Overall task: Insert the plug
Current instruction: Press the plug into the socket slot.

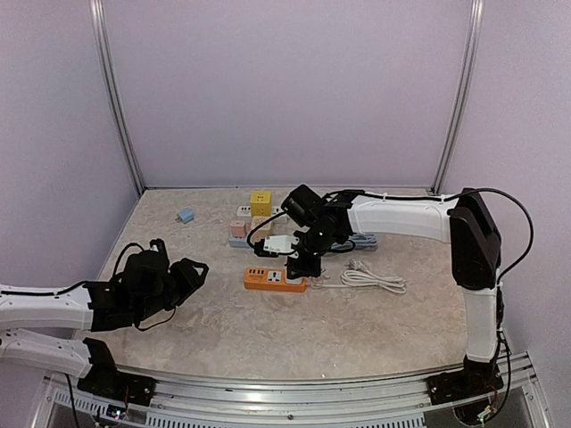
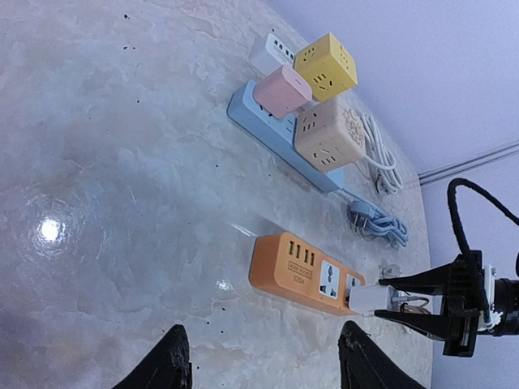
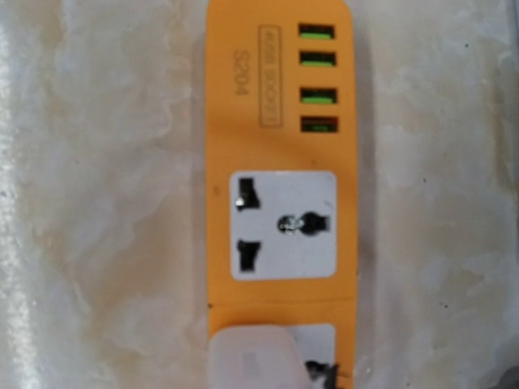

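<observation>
The right jaws are gripping the white plug (image 3: 251,356), holding it at the end socket of the orange strip (image 3: 219,121) lying on the counter (image 1: 232,330). The left jaws are hovering partly open near the counter's left edge, holding nothing.

We see the white plug (image 3: 251,361) blurred and cut off at the bottom edge, hiding most of the second socket (image 3: 323,344) on the orange power strip (image 3: 280,154).
</observation>
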`<action>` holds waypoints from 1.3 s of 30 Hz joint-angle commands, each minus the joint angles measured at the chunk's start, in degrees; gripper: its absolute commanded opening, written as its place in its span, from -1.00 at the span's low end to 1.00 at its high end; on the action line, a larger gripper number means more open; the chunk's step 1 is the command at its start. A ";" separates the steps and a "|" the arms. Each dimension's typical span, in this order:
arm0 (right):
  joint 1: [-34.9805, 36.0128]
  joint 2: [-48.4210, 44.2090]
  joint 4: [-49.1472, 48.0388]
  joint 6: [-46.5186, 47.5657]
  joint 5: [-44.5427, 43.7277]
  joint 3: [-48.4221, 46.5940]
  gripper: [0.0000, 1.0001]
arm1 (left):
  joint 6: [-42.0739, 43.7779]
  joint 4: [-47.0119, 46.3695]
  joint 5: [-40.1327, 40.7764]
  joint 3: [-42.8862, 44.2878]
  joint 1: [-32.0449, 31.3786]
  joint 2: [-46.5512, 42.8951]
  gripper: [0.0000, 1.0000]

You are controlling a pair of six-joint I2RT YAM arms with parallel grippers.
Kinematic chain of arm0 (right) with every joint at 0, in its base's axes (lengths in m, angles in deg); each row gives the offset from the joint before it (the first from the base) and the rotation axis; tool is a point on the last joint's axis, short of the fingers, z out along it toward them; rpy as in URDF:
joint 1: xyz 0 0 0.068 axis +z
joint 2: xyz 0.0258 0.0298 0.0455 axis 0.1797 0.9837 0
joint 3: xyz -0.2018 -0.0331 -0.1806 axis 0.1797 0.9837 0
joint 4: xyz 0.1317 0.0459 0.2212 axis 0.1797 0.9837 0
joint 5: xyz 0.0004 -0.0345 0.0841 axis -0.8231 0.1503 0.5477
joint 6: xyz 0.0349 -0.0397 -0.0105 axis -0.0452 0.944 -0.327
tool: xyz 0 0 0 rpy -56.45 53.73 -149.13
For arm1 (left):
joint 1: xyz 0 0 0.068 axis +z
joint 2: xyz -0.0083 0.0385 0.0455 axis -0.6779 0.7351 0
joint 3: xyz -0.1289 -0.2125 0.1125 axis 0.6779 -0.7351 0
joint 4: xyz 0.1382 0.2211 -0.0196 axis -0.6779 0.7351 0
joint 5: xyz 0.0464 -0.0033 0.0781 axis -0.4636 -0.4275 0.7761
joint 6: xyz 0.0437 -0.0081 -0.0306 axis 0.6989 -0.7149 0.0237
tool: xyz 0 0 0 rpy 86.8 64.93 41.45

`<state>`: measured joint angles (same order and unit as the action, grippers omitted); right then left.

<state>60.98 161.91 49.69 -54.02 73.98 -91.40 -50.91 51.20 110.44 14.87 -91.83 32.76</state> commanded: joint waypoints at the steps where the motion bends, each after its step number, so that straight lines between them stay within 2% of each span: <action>1: 1.25 5.63 6.08 0.42 -4.53 -0.68 -0.91 | -2.40 6.74 4.52 -0.26 0.19 -2.80 0.17; 12: 1.92 9.90 5.53 -0.88 -5.73 1.45 -0.97 | -2.71 12.65 8.59 -0.64 0.45 -10.16 0.17; 26: -0.50 9.24 -1.15 -3.23 -1.17 10.66 -0.98 | -1.82 12.97 8.79 0.51 0.64 -10.89 0.17; 34: -2.08 9.07 -1.69 -3.66 -0.02 12.65 -1.00 | -1.59 12.97 8.63 1.27 0.72 -10.45 0.17; 39: -2.22 9.36 -0.67 -4.06 -0.11 10.24 -0.98 | -1.17 12.85 8.68 1.72 0.75 -9.97 0.17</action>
<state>59.19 161.82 41.52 -57.48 78.02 -85.14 -53.27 62.96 118.31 14.92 -91.46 22.40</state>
